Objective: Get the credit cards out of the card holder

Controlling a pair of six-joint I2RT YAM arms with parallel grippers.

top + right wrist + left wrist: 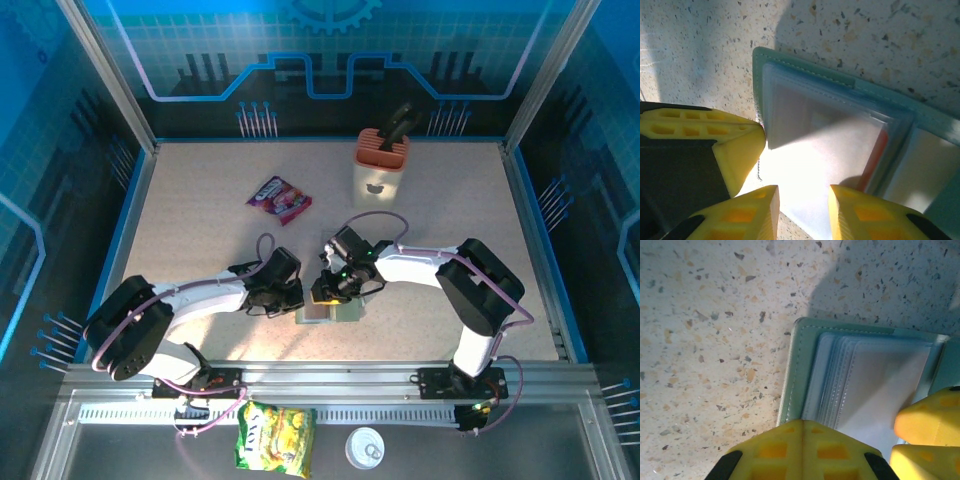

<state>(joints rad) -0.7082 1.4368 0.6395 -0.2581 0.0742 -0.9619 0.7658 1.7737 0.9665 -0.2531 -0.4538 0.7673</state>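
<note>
A snack packet lies flat on the table, well beyond the L claw & a bit to its left. A yellow chip bag sits behind that claw, on the near side of the arm rail. L claw is closed tight, yellow fingertips pressed together w/ nothing btwn them. Its tips point down at the left rim of the card holder; can't tell if they actually press on it. The card holder lies open & flat on the table, just right of the L claw and directly under the R claw. It has a grey-green cover, pale inside, w/ clear sleeves fanned on the left panel. R claw stands at a narrow gap, jaws apart, its tips down at the near edge of the top sleeve, sleeve showing in the gap. Nothing looks pinched. One red credit card, edge only, sits tucked in a pocket by the fold, just ahead of one R fingertip. The 2 claws are close together over the holder. The knife block stands upright well beyond the R claw, slightly to its right. A round white lid lies behind the R claw, past the arm rail.
</note>
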